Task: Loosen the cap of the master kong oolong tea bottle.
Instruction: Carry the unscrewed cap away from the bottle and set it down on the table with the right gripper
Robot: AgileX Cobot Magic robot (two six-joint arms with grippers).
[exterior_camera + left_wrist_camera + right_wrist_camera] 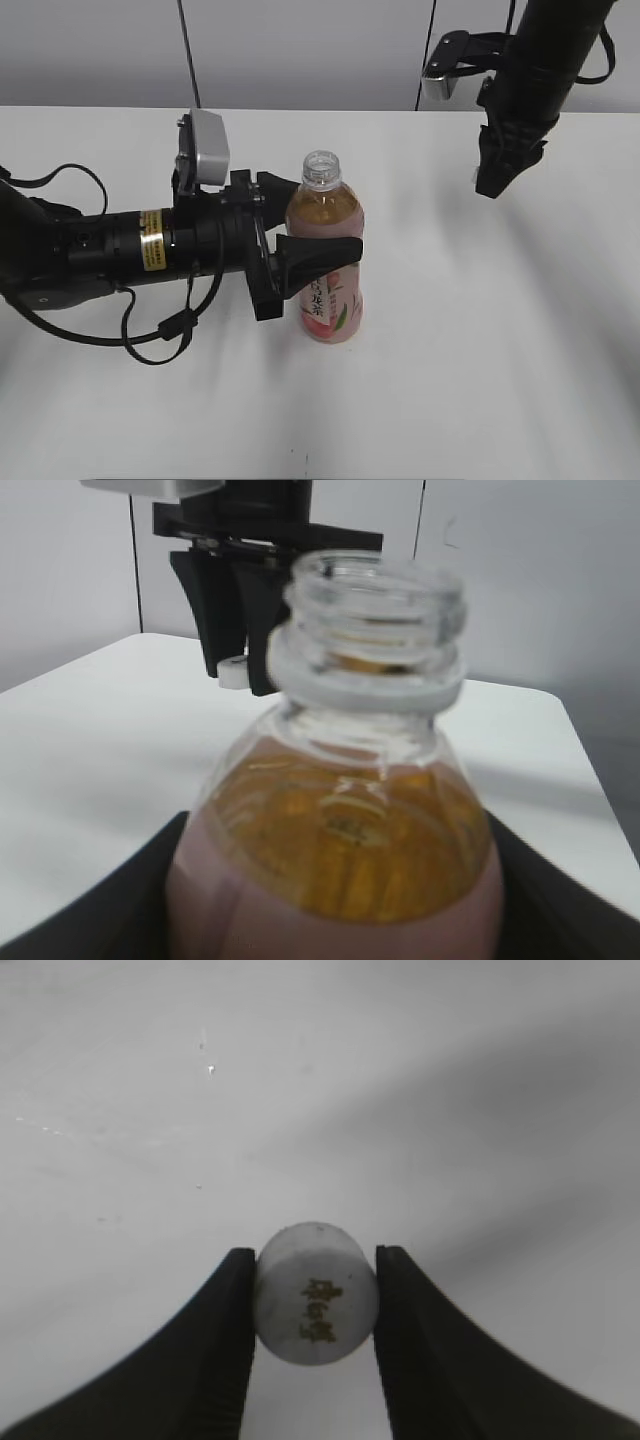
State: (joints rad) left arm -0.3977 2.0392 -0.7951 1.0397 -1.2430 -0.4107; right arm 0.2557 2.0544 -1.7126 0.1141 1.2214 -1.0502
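White table [500, 380] carries the upright tea bottle [325, 255], its threaded neck bare, clamped around the middle by the left claw [312, 225]. Well apart, raised above the table, the right claw [315, 1310] pinches the white cap [316, 1306].

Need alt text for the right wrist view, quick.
The right gripper pinches a small white cap between its two black fingers, held above a plain white table. A small dark mark shows on the cap's top.
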